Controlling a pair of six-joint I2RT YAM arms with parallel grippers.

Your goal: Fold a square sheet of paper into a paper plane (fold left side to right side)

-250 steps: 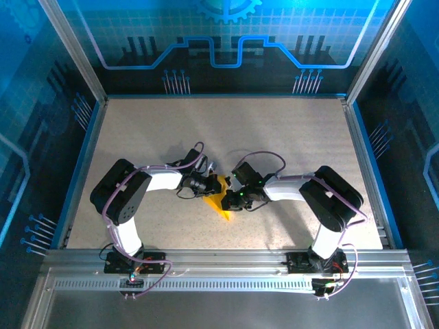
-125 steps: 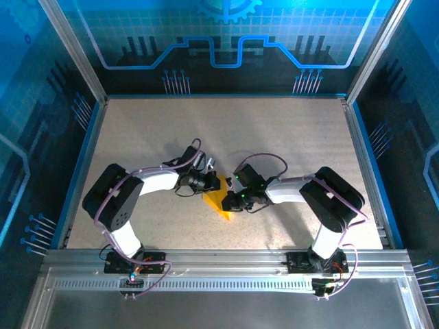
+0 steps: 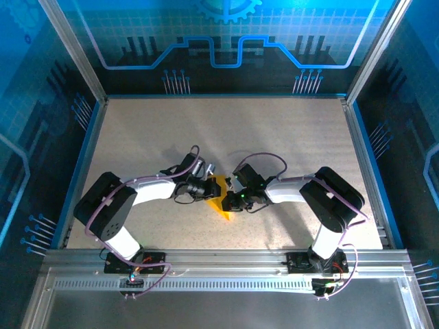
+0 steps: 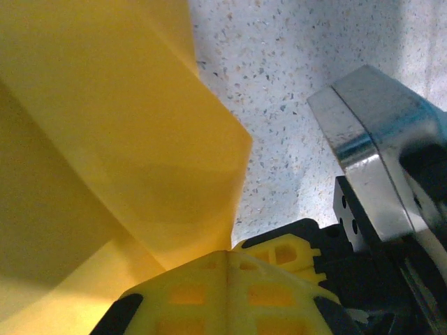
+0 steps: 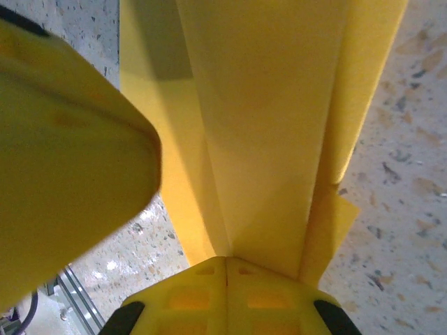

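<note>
Top external: paper plane (image 3: 221, 205) pinched between left pincer (image 3: 212, 192) and right pincer (image 3: 232, 201).

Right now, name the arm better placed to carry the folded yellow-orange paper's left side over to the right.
Probably left: the left gripper appears shut on the folded yellow-orange paper at its left flap, while the right gripper pinches the middle crease, anchoring it.
</note>
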